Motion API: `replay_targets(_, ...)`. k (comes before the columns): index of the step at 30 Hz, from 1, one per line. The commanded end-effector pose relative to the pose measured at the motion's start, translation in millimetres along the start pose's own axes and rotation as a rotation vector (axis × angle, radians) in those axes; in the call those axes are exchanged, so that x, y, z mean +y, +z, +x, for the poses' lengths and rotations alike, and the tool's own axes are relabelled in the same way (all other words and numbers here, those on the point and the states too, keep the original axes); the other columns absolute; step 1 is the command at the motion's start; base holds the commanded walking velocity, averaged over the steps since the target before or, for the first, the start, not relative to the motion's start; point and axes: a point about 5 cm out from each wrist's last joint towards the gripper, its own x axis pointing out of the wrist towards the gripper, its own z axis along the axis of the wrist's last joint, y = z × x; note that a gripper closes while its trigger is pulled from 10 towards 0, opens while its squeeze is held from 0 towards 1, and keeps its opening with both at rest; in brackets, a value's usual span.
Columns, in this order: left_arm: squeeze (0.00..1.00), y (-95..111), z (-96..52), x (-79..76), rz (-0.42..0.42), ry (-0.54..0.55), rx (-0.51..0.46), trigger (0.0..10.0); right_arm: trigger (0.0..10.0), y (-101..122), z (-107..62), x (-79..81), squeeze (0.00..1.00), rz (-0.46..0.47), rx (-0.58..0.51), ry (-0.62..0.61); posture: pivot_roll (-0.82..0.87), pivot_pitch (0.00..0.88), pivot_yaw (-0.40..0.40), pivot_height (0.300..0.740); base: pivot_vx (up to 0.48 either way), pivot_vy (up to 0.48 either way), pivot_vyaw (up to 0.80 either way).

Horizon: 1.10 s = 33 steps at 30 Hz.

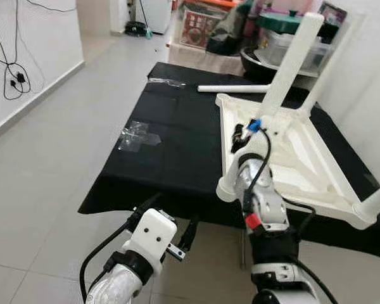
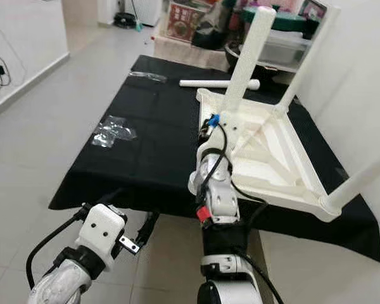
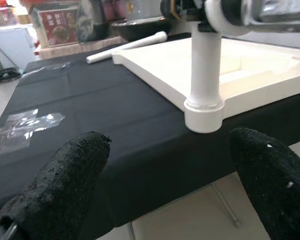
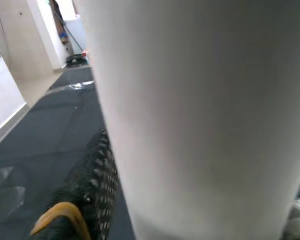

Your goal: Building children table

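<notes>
I am working at a bench (image 1: 145,171) draped in matte black cloth. A white plastic tabletop (image 1: 291,158) is lying upside down on the cloth at the bench's right side, its ribbed underside facing up and its near corner reaching the bench's front edge. Round white legs are standing in its corner sockets: a near leg (image 3: 205,65) at the front corner, a leg (image 1: 291,57) at the far right corner, and another leg (image 1: 377,202) at the right corner. A loose leg (image 1: 234,88), a smooth white tube, is lying flat near the bench's far edge, just beyond the tabletop.

My right gripper (image 1: 240,136) is reaching in over the near corner of the tabletop. In the right wrist view a smooth white cylinder is pressing against one textured black finger (image 4: 92,185); I am pinching the near leg with the jaws closed on it.

My left gripper (image 1: 183,240) is held up in front of the bench's front edge, off the cloth. Its two rough, rounded black fingers (image 3: 65,180) are spread wide, holding nothing.

Two crinkled clear plastic wrappers (image 1: 139,136) are lying on the cloth toward the left edge. Glossy pale tiles are covering the floor (image 1: 44,190).
</notes>
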Motion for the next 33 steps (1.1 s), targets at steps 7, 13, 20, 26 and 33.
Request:
replay_targets(7, 0.0, -2, -0.8, -4.2, -0.007, -0.014, 0.002, 10.0, 10.0, 13, 12.5, -1.0, 0.0, 0.2, -0.016, 0.276, 0.12, 0.037, -0.161, 0.74, 0.0, 0.0, 0.0)
replay_targets(13, 0.0, -2, -1.2, -5.0, -0.009, -0.012, 0.001, 10.0, 10.0, 28, 1.0, -6.2, 0.0, 0.289, 0.075, 0.927, 0.13, 0.025, -0.169, 0.74, 0.0, 0.0, 0.0)
replay_targets(20, 0.0, -1, -0.8, -4.4, -0.008, -0.01, -0.001, 10.0, 10.0, 26, -21.9, 3.7, 0.0, 0.198, 0.13, 1.301, 0.13, 0.035, -0.169, 0.74, 0.0, 0.0, 0.0)
replay_targets(26, 0.0, -1, -1.6, -2.1, -0.004, -0.002, 0.001, 10.0, 10.0, 13, -21.0, 27.5, 0.0, 0.047, 0.133, 1.361, 0.14, 0.04, -0.167, 0.74, 0.0, 0.0, 0.0)
replay_targets(33, 0.0, -1, -0.9, -1.2, -0.002, 0.0, -0.001, 10.0, 0.0, 8, 6.5, 29.9, 0.0, -0.104, 0.112, 1.034, 0.13, 0.045, -0.165, 0.74, 0.0, 0.0, 0.0)
